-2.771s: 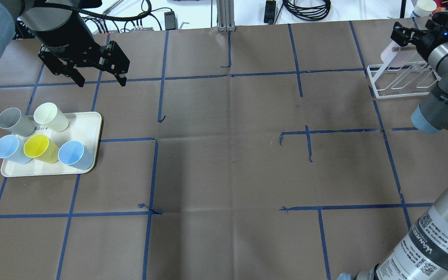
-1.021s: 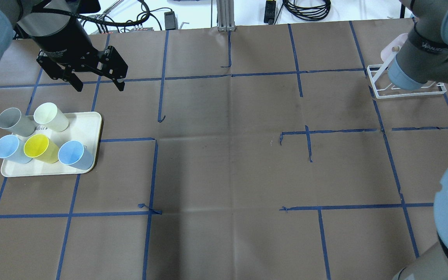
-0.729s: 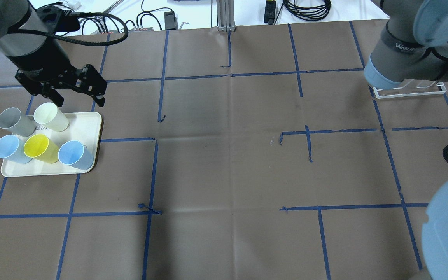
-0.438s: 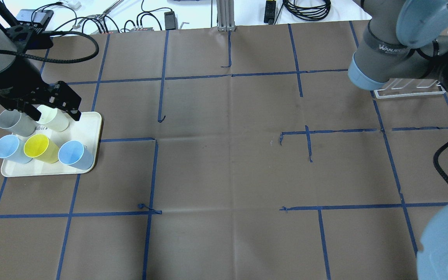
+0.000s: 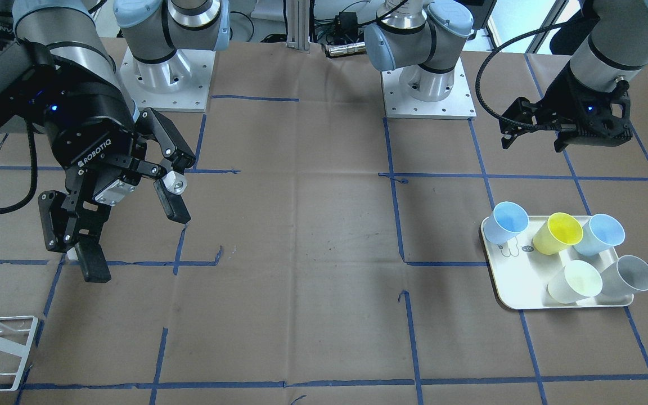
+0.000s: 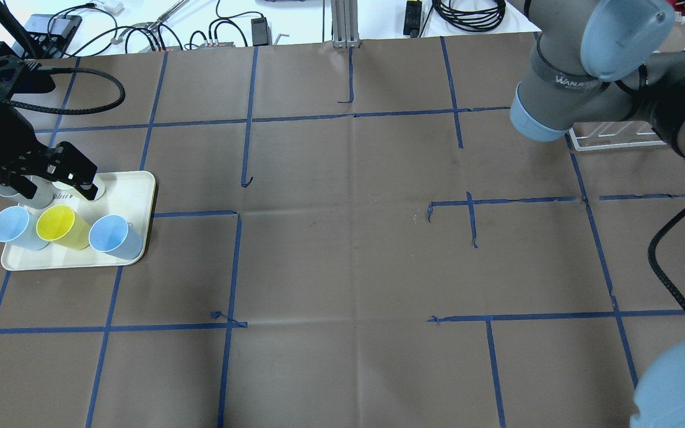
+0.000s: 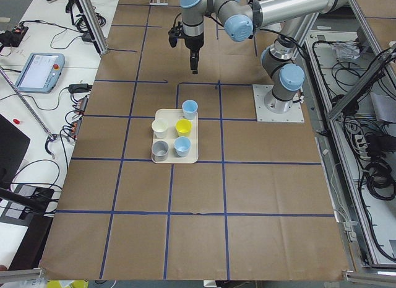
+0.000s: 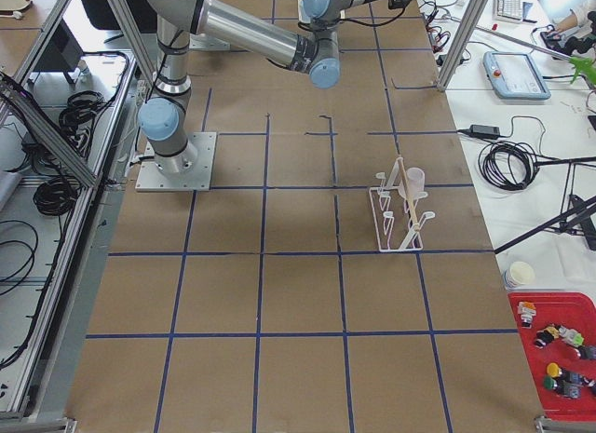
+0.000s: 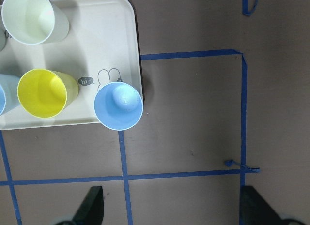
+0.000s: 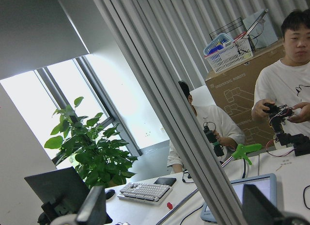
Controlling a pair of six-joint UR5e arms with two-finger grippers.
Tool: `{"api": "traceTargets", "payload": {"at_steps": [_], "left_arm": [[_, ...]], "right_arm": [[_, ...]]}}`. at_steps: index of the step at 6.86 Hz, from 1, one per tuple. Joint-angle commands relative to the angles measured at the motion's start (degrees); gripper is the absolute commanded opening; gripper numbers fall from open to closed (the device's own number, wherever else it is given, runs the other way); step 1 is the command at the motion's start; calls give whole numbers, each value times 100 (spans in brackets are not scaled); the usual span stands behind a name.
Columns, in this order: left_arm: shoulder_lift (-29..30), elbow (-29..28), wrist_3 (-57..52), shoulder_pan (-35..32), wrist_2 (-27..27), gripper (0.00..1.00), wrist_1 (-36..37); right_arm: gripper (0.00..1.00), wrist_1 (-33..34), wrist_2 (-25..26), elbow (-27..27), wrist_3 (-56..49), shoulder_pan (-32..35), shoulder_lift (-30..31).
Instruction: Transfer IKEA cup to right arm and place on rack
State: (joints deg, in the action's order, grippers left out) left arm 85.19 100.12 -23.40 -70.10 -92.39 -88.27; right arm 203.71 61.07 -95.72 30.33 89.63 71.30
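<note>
The left gripper (image 5: 531, 142) hangs with its jaws spread wide and nothing between them, pointing straight down at the table (image 5: 313, 236). Its arm, with a thick ribbed black hose (image 5: 477, 84) looping to the wrist, rises away behind it. The right gripper (image 5: 133, 239) is likewise spread apart and empty, held above the table and tipped outward, away from the robot. It is carried by the right arm (image 6: 577, 89), which folds across the far right corner in the overhead view. The cups all stand on the cream tray (image 5: 514, 284) at the left: two blue cups (image 5: 508, 220) and a yellow cup (image 5: 560, 232) in one row, a cream cup (image 5: 574, 281) and a grey cup (image 5: 630, 275) in the other. The rack (image 8: 400, 214) sits at the far right, well apart from the tray, and the right-side view shows a pale cup (image 8: 414, 180) on one of its rods. Overhead, the left gripper covers the cream and grey cups, whereas the front view shows all five clear of it. Its wrist camera looks down on the cream, yellow and one blue cup, with the second blue cut off at the edge. The right gripper itself does not appear overhead, where the arm also hides most of the rack. How high the left gripper hangs above the cups cannot be told.
</note>
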Motion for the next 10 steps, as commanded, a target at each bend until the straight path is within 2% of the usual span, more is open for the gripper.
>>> {"api": "traceTargets", "payload": {"at_steps": [1,3,4,6,8,10], "left_arm": [[146,330,-173,163,45,99,544],[506,1023,-192,164,37,99,1887],[708,1148,-166,164,45,99,2224],[1086,1158,-26,146,202,99,2358],[1350,1219,168,120,300,99,2498],[1395,1780,169,120,301,99,3252]], "right_arm": [[100,204,-34,-34,413,46,6],[100,204,-87,-61,474,300,-2],[100,204,-26,-61,1057,397,-11],[100,222,1,-61,1904,406,-3],[100,380,10,-96,1968,415,-20],[100,433,1,-219,2660,415,-38]]}}
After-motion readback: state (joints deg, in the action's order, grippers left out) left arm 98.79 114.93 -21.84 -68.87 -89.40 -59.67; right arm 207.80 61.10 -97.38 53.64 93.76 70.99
